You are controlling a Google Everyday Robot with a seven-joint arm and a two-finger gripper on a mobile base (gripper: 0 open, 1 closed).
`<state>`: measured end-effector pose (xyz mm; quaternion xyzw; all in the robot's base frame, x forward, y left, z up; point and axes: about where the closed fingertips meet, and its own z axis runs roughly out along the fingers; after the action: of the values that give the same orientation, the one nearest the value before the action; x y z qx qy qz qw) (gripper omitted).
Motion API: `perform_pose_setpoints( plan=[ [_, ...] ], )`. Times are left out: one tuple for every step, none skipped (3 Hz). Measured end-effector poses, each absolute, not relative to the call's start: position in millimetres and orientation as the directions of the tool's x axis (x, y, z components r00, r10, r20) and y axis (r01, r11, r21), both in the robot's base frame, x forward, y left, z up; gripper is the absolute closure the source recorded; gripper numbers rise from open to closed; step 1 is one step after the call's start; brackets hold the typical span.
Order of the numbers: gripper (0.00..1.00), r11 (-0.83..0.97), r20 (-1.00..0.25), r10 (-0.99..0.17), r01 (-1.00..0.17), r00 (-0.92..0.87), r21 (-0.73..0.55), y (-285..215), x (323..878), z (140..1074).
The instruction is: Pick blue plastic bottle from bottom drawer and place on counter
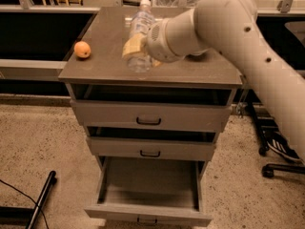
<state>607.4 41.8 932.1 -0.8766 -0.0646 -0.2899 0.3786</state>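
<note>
My gripper (136, 46) is shut on the blue plastic bottle (140, 25), a slim translucent bottle with a pale label and white cap. It holds the bottle upright, slightly tilted, just above the middle of the counter (105, 37). I cannot tell whether the bottle's base touches the surface. The bottom drawer (148, 187) is pulled open below and looks empty. My large pale arm (238, 42) reaches in from the right and hides the right part of the counter.
An orange (82, 49) lies at the counter's left edge. The two upper drawers (148, 120) are slightly open. A dark bar (40, 199) lies on the floor at the left, and a chair base (279, 168) stands at the right.
</note>
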Motion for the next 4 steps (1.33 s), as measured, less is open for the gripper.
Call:
perform_pose_setpoints(
  plan=[
    [1.0,-0.762,0.476,-0.101,0.24,0.873,-0.601,18,637,913],
    [1.0,-0.794,0.402,-0.085,0.182,0.912,-0.58,9,656,892],
    [1.0,-0.832,0.363,-0.089,0.132,0.928,-0.54,-8,665,878],
    [0.82,-0.878,0.355,-0.078,0.104,0.932,-0.467,-17,670,871]
  ],
)
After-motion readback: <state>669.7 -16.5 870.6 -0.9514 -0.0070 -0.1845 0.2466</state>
